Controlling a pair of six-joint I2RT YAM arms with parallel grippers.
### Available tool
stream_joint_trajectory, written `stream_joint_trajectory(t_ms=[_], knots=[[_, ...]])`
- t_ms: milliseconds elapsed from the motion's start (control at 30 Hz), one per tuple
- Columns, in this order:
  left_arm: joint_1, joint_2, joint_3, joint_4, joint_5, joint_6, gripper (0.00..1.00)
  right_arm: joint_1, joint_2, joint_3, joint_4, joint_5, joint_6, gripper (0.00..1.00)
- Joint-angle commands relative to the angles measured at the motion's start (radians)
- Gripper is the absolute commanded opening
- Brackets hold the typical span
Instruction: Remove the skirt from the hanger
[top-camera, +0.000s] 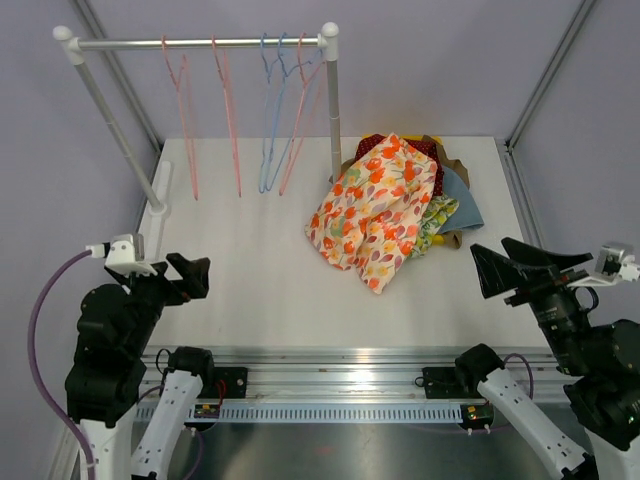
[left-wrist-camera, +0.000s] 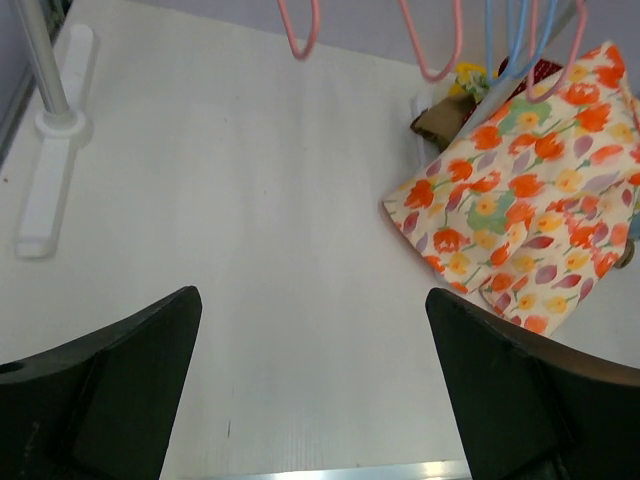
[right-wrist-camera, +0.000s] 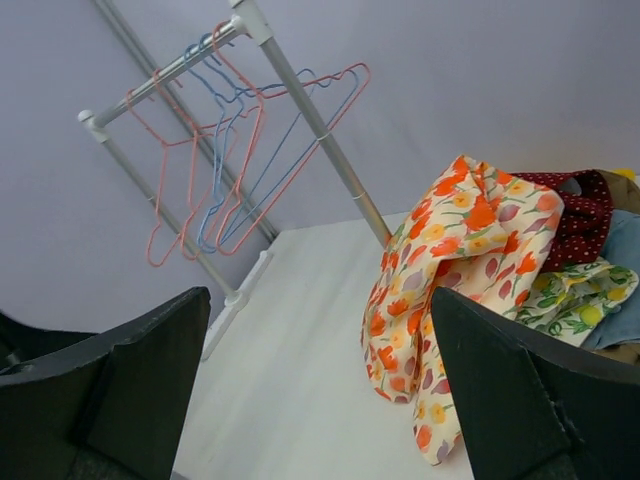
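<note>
The left gripper (top-camera: 193, 276) and right gripper (top-camera: 487, 268) are being held open, well apart from the skirt (top-camera: 375, 215) on the table (top-camera: 250, 260).

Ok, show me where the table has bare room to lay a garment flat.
The widest bare stretch of table runs from the rack foot on the left to the floral skirt, and forward to the near edge. The back right corner is crowded with the clothes pile, and the hangers dangle over the back left.
</note>
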Motion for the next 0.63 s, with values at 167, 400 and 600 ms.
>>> stream_joint_trajectory(t_ms=[167,400,600], knots=[[-0.013,-0.038,-0.102,0.056,0.072,-0.012,0.99,0.002,-0.089,-0.064,-0.049,-0.099,0.038,0.99],[-0.022,-0.02,-0.083,0.066,0.059,0.016,0.99,0.0,-0.081,-0.086,-0.051,-0.089,0.041,0.99],[-0.024,0.006,-0.066,0.07,0.027,0.042,0.99,0.002,-0.069,-0.095,-0.051,-0.088,0.009,1.0]])
